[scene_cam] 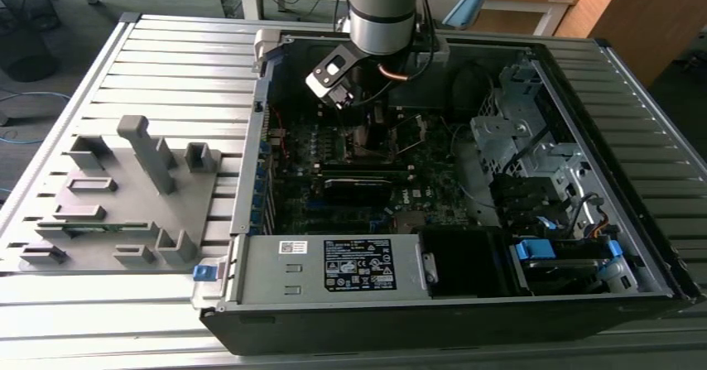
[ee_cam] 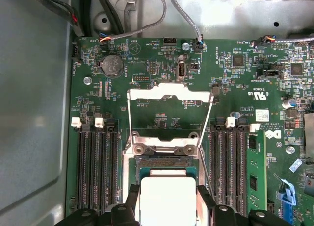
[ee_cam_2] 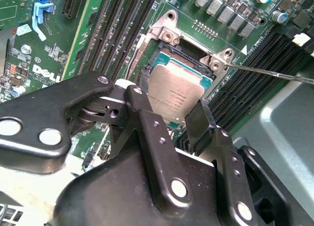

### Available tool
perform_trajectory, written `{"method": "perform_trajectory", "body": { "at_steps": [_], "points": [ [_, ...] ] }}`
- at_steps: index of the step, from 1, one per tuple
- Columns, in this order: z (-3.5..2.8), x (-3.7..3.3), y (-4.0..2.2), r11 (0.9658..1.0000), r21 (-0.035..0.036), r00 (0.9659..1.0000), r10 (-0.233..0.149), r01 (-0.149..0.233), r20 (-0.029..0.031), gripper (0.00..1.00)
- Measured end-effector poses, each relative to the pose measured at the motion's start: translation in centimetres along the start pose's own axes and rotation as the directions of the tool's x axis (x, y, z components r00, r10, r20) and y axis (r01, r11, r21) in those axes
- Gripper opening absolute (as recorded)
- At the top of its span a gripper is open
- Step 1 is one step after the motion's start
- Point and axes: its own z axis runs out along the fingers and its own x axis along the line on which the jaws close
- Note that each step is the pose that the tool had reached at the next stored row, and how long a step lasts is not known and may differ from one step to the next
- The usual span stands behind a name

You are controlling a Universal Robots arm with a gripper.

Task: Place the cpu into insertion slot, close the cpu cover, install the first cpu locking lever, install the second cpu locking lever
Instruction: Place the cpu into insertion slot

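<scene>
at the exterior view's upper middle, the gripper (scene_cam: 370, 120) clamps the cpu (ee_cam_2: 175, 88) by 2 opposite edges; likely light, stiff, fragile.

Tool (ee_cam: 167, 206) gripping cpu (ee_cam_2: 175, 91) at insertion slot (ee_cam: 167, 163); cpu cover (ee_cam: 169, 92) flipped back, clear; memory slots (ee_cam: 95, 172) flank both sides; thin lever (ee_cam_2: 274, 74) juts alongside.

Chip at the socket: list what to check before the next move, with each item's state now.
1. Chip held in the gripper: ok.
2. Cover flipped up off the socket: ok.
3. Lever swung out to the side, off the socket: ok.
4. Chip lined up square over the socket, in the first wrist view: ok.
5. Chip seated flat in the socket: cannot tell.
</scene>
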Motion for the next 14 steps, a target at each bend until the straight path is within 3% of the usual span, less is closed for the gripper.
{"method": "perform_trajectory", "body": {
  "at_steps": [14],
  "points": [
    [0.52,0.01,0.06,1.0000,0.0002,1.0000,0.000,0.000,0.0039,0.54]
  ]
}}
